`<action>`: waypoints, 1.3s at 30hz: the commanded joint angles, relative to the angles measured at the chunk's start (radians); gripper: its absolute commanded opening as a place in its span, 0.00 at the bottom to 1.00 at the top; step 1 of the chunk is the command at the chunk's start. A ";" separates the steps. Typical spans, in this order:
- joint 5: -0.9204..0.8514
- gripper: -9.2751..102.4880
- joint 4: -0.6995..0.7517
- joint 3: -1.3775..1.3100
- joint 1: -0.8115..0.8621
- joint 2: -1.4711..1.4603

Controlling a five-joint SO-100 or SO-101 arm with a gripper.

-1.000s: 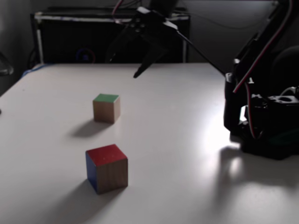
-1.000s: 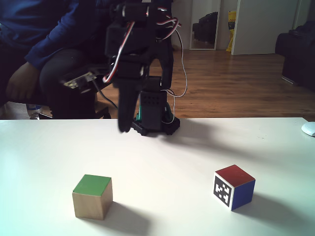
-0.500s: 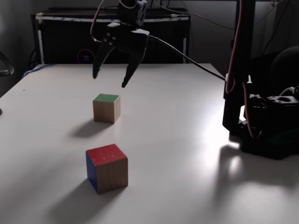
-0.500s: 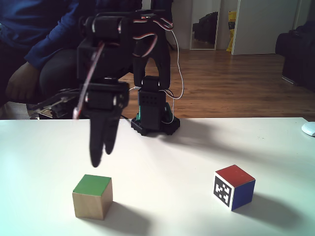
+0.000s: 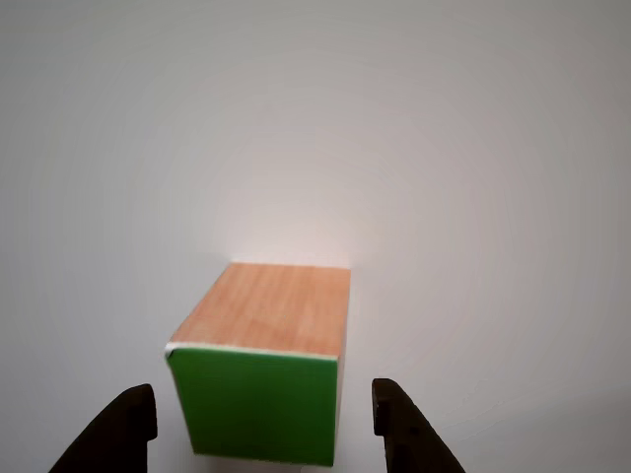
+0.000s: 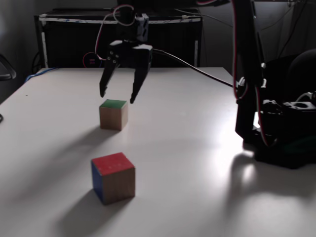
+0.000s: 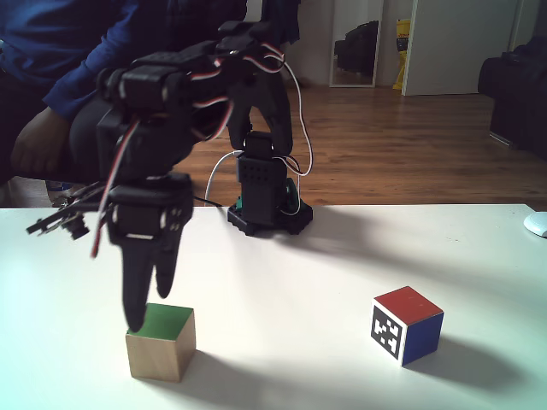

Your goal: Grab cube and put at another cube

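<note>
The cube (image 6: pixel 113 114) is light wood with a green top and stands on the white table (image 6: pixel 187 163). My gripper (image 6: pixel 117 97) hangs open just above it, one finger to each side. In the other view the cube (image 5: pixel 264 370) lies between the two black fingertips (image 5: pixel 128 426), not touched by either. From the opposite fixed view the gripper (image 7: pixel 147 309) reaches the green top of the cube (image 7: pixel 161 343). Another cube (image 7: pixel 407 325), with a red top, a blue side and a black-and-white marker face, stands apart to the right; its wooden and blue sides (image 6: pixel 113 177) face the first fixed view.
The arm's base (image 6: pixel 276 133) stands at the table's right side, with cables running to the gripper. A dark cabinet (image 6: pixel 118 39) sits behind the table. A seated person (image 7: pixel 51 85) is behind the arm. A white object (image 7: pixel 537 224) lies at the table's right edge.
The gripper has moved a little across and come down over the green-topped cube, staying open. Both cubes are where they were.
</note>
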 commanded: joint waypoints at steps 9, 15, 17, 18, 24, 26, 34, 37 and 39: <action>-0.002 0.40 0.009 -0.087 -0.015 -0.081; 0.015 0.40 0.009 -0.094 -0.040 -0.112; 0.023 0.40 0.009 -0.094 -0.049 -0.114; 0.028 0.40 0.009 -0.094 -0.052 -0.115; 0.044 0.40 0.009 -0.089 -0.071 -0.117; 0.046 0.40 0.003 -0.091 -0.071 -0.117; 0.044 0.37 0.000 -0.100 -0.067 -0.127; 0.040 0.37 0.000 -0.101 -0.064 -0.137; 0.038 0.37 0.000 -0.107 -0.061 -0.146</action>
